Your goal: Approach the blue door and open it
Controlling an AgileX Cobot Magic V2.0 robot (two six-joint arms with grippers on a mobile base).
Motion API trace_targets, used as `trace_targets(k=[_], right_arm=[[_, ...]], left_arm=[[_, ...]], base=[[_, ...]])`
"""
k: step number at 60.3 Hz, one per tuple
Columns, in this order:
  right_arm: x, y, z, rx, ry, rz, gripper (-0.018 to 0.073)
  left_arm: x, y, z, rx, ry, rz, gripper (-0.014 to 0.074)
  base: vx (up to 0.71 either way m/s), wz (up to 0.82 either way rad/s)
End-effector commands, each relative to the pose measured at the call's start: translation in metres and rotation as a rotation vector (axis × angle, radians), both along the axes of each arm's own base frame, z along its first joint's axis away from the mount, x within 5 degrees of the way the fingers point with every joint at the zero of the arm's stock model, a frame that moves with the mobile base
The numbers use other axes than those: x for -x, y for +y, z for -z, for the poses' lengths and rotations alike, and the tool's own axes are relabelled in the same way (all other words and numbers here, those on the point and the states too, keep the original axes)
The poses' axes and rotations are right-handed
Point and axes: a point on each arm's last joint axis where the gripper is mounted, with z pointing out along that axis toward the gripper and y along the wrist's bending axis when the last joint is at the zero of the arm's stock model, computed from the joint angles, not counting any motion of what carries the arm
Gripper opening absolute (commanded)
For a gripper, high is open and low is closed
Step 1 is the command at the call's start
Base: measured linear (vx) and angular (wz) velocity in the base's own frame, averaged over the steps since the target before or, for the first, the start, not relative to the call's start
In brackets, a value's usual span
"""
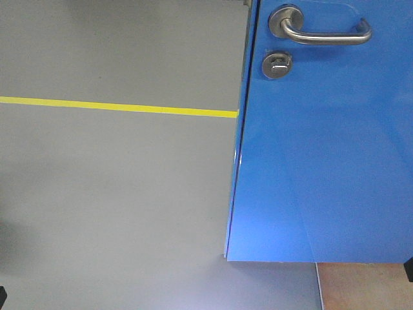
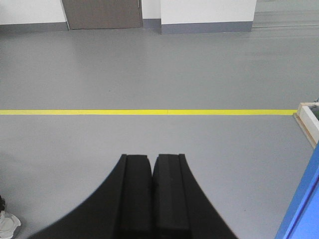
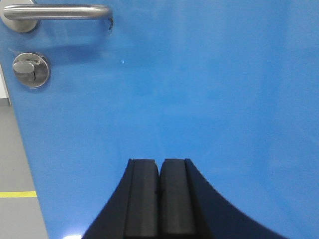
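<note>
Facing the blue door [image 3: 209, 89], right gripper [image 3: 159, 172] pressed together; lever handle [image 3: 60, 11] lies up-left, long axis horizontal. Left gripper [image 2: 152, 167], also together, sees floor.

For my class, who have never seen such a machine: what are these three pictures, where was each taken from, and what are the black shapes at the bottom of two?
A wheeled robot with two arms took them. The front camera sees the blue door, its lever handle and round lock, beside grey floor with a yellow line. The other two cameras sit on the wrists. The black shapes are the left gripper, over floor, and the right gripper, facing the door. Both are shut and hold nothing.
</note>
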Motion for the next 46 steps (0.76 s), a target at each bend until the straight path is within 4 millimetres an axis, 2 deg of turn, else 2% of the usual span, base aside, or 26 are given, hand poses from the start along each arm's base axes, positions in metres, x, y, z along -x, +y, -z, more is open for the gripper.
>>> trace_targets(k=[1,46], right_arm=[[0.0003,-0.0002,-0.0047,0.020,-0.079,0.004,-0.0004],[0.0003,-0.0002,-0.0048,0.020,-0.080,0.004,-0.0004]], left_arm=[[-0.0002,-0.0005,-0.0148,0.008,-0.120,0.005,0.0071],[-0.0002,-0.0005,-0.0148,0.008,-0.120,0.005,0.0071]], base=[[0.00,0.00],[0.00,0.00]])
